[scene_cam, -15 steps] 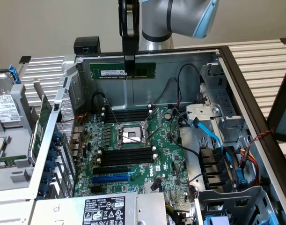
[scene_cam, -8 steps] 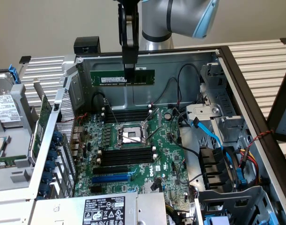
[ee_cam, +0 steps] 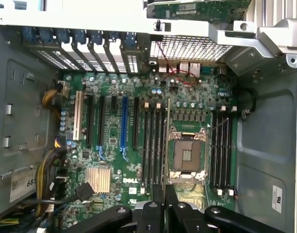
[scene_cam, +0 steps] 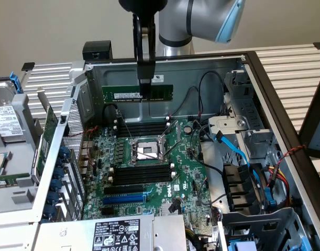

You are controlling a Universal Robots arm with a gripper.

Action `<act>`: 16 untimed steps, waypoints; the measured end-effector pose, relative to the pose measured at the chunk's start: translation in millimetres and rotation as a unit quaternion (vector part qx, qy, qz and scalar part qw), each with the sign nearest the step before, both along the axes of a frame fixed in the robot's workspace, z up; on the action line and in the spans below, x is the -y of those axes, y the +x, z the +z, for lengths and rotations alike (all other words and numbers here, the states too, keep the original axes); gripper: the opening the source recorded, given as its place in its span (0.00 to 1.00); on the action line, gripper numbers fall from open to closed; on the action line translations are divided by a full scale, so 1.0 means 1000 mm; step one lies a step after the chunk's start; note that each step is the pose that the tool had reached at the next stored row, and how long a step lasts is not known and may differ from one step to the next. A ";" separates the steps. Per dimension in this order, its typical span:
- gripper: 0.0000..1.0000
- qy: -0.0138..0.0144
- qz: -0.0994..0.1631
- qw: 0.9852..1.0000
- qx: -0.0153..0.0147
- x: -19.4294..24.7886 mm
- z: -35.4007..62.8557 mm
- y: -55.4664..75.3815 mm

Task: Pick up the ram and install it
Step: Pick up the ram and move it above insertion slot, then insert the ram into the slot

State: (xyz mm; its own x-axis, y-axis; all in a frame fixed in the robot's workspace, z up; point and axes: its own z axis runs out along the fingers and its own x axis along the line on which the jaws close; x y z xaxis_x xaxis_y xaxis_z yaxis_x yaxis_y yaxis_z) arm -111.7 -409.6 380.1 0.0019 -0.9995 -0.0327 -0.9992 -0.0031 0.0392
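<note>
Starting wide: what sits under the arm? (trainee)

An open computer case (scene_cam: 212, 70) with its motherboard (scene_cam: 183, 157) facing up. The bare CPU socket (scene_cam: 145, 151) is in the middle, and black memory slots (scene_cam: 144, 127) are banked on both sides of it. The slots look empty. (tech)

And the ram (scene_cam: 120, 94)? (trainee)

In the air above the board, well clear of the slots. In the exterior view it shows against the case's far wall. The tool (scene_cam: 144, 82) is clamped on its upper edge near the middle, squeezed onto the thin board. The stick hangs level with its long edge down. (tech)

What makes a good carry here? (trainee)

I'd say level and square matter most. In the wrist view the ram (ee_cam: 166, 141) is a thin line running out from the tool (ee_cam: 165, 199), parallel to the slots, which looks right. Which slot it sits over I cannot tell. The grip is narrow on a long stick, so I'd judge any knock could twist it. Move slowly, contact edge down, and stay clear of the socket. (tech)
</note>
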 end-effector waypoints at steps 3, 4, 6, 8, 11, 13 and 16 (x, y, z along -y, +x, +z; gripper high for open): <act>0.14 0.000 0.000 1.000 0.000 0.0000 -0.0029 0.000; 0.14 0.000 0.000 1.000 0.000 0.0001 -0.0033 0.000; 0.14 0.000 0.000 1.000 0.000 0.0001 -0.0042 0.000; 0.14 -0.001 0.000 1.000 0.000 0.0002 -0.0055 0.000; 0.14 -0.003 0.000 1.000 0.000 0.0002 -0.0090 0.000; 0.14 -0.004 0.000 1.000 0.000 0.0002 -0.0124 0.000; 0.14 -0.006 0.000 1.000 0.000 0.0002 -0.0173 0.000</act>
State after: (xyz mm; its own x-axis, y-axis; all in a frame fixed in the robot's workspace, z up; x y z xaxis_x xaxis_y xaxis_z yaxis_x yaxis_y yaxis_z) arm -111.8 -409.8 362.9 0.0018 -0.9998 -0.0206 -0.9992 -0.0026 0.0393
